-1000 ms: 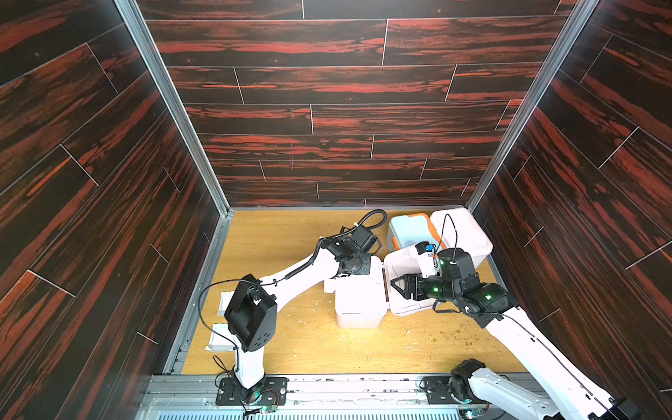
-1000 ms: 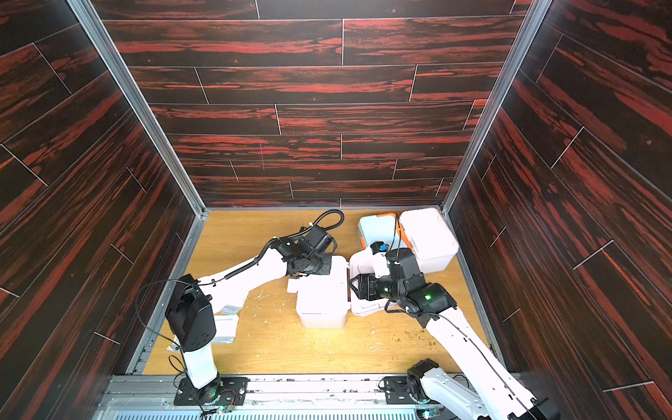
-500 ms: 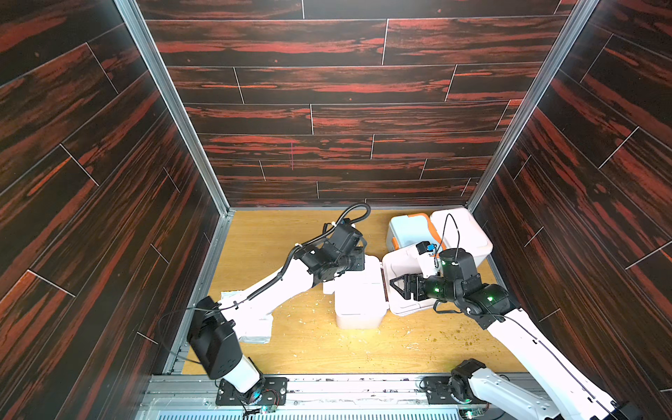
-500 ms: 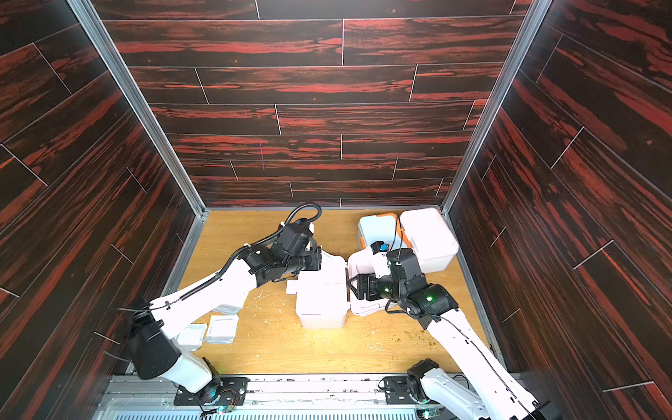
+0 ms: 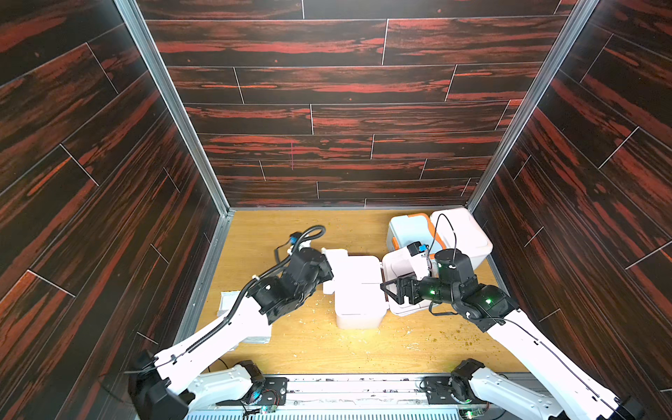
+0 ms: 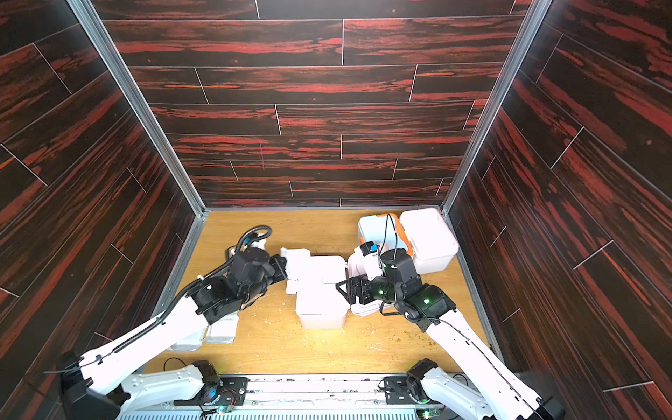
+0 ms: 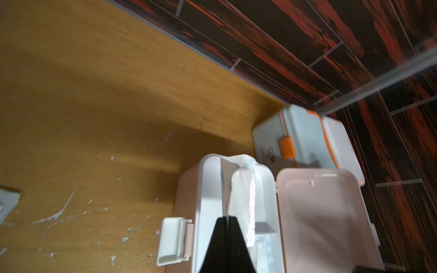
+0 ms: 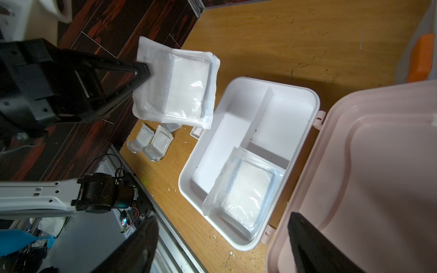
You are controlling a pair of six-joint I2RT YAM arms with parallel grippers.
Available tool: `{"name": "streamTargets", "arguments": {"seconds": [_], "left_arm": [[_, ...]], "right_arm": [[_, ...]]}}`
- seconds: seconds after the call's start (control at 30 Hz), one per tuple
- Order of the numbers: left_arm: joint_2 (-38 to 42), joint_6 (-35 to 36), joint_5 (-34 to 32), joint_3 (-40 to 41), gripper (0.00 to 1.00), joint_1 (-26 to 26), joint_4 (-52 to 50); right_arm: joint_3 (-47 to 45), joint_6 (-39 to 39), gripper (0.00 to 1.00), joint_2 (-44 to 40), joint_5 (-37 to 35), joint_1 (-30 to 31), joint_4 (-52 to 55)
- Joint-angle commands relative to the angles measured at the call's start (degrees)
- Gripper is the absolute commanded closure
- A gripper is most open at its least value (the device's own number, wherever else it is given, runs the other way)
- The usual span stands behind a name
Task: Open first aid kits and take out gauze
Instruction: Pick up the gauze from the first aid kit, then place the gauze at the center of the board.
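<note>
The middle first aid kit [image 5: 358, 309] lies open, its pink lid [image 8: 369, 179] swung to the right. One gauze packet [image 8: 246, 189] lies in its white tray [image 8: 236, 94]. My left gripper [image 8: 144, 68] is shut on the corner of another gauze packet [image 8: 177, 87], held in the air just left of the kit; in the left wrist view this held packet [image 7: 238, 186] is edge-on. The held gauze [image 5: 335, 256] also shows in both top views. My right gripper [image 5: 390, 291] is open over the lid's hinge side, holding nothing. Two more kits, a blue-white kit [image 5: 409, 229] with orange handle and a white kit [image 5: 462, 232], stand at the back right.
Several gauze packets [image 8: 151, 141] lie on the wooden table [image 5: 291, 225] at the front left, partly under my left arm [image 5: 232, 327]. Dark panelled walls [image 5: 327, 109] close in three sides. Small white crumbs [image 5: 363, 342] dot the table.
My left gripper has drawn back leftward from over the open kit, carrying a gauze packet. My right gripper's jaws have spread wider; that arm has stayed by the lid.
</note>
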State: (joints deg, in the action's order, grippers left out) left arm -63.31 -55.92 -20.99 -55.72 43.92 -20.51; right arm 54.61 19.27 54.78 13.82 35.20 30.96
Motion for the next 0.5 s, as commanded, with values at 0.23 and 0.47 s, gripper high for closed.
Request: {"name": "streamTargets", "arguments": {"seconds": [0.23, 0.47], "left_arm": [[11.54, -30.89, -24.74, 16.12, 1.0, -0.41, -2.31], [9.89, -51.75, -25.43, 26.54, 1.0, -0.42, 6.89]], "right_arm": [[3.79, -1.23, 0.07, 4.67, -4.35, 7.62, -1.87], [3.96, -0.81, 0.06, 6.36, -4.51, 8.47, -2.57]]}}
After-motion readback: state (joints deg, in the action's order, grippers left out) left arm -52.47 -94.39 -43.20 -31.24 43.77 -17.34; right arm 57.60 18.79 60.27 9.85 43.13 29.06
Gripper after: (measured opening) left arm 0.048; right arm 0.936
